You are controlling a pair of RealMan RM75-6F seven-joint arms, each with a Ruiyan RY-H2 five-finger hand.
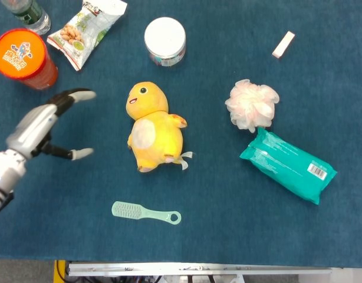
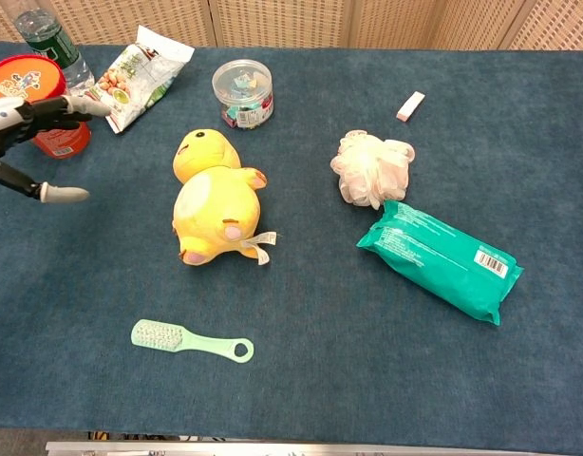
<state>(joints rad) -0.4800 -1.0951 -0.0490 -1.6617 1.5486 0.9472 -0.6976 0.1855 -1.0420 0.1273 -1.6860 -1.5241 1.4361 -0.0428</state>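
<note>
The left hand (image 1: 42, 130), fingers spread wide and holding nothing, hovers just left of the yellow plush chick (image 1: 150, 127), whose long axis runs toward and away from the robot.

Head view: directly overhead, facing down onto tabletop (image 1: 240, 236). Chest view: lower, oblique, facing far edge. Both share most of the tabletop.
</note>
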